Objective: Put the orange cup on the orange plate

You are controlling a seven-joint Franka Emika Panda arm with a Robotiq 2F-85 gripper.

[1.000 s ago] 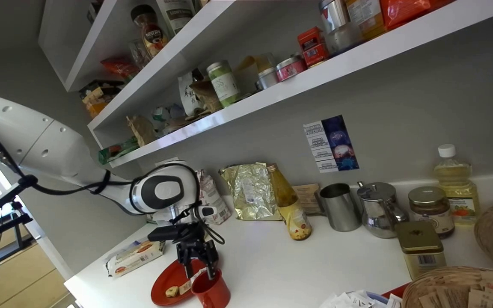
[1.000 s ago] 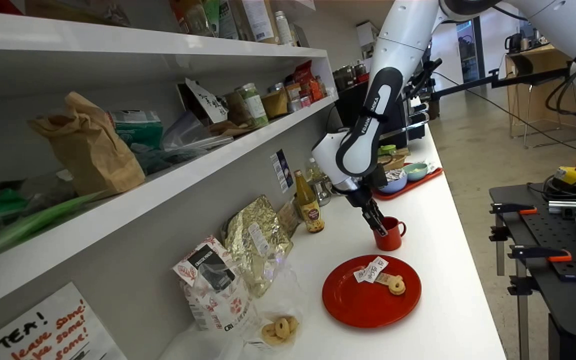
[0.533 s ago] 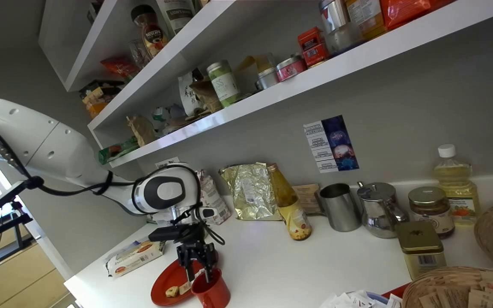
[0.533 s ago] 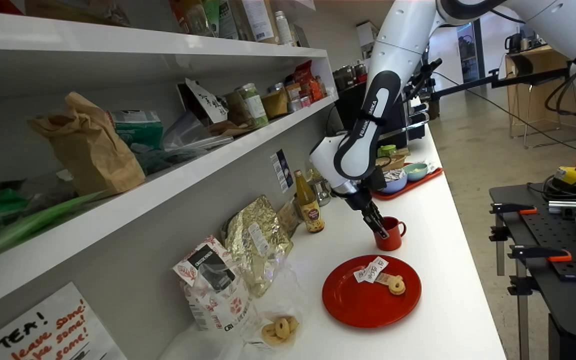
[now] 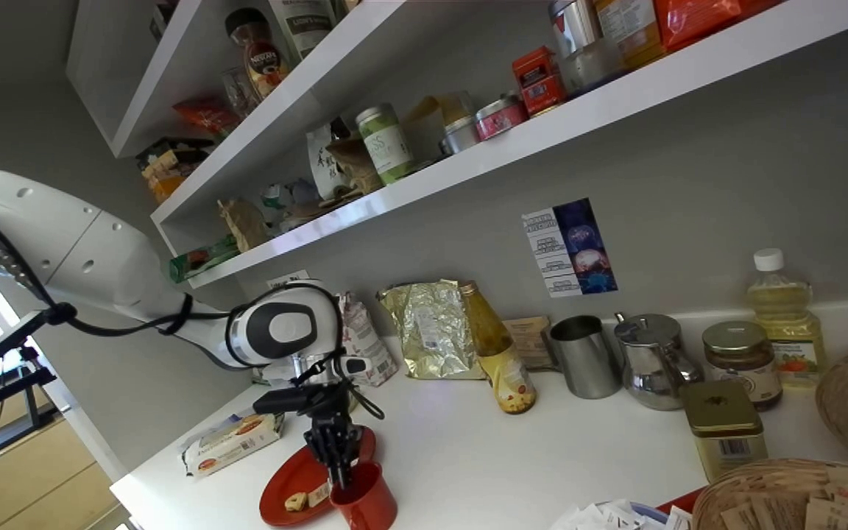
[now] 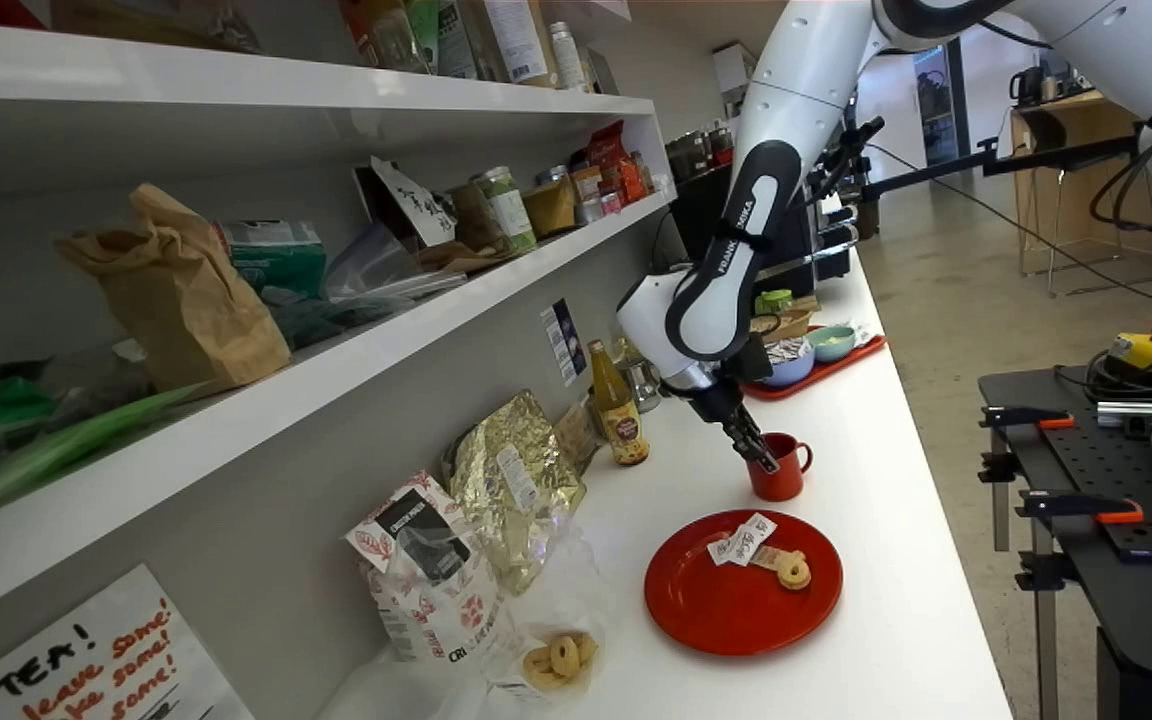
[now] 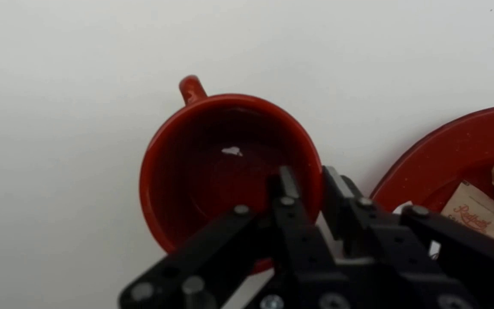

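Note:
The orange cup stands upright on the white counter beside the orange plate, not on it. In the wrist view I look down into the cup, its handle pointing up and left. My gripper straddles the cup's rim: one finger is inside, the other just outside against the wall. The jaws stand close together, but a narrow gap shows between the inner finger and the wall. In an exterior view the gripper reaches down at the cup's near-plate rim. The plate carries a pale ring biscuit and paper packets.
A glass bottle, a gold foil bag and a printed bag stand along the wall. A metal jug and a teapot are further along. The shelf overhangs the counter.
The gripper's fingers have come much closer together around the cup's rim. The arm has shifted only slightly; cup and plate have stayed in place.

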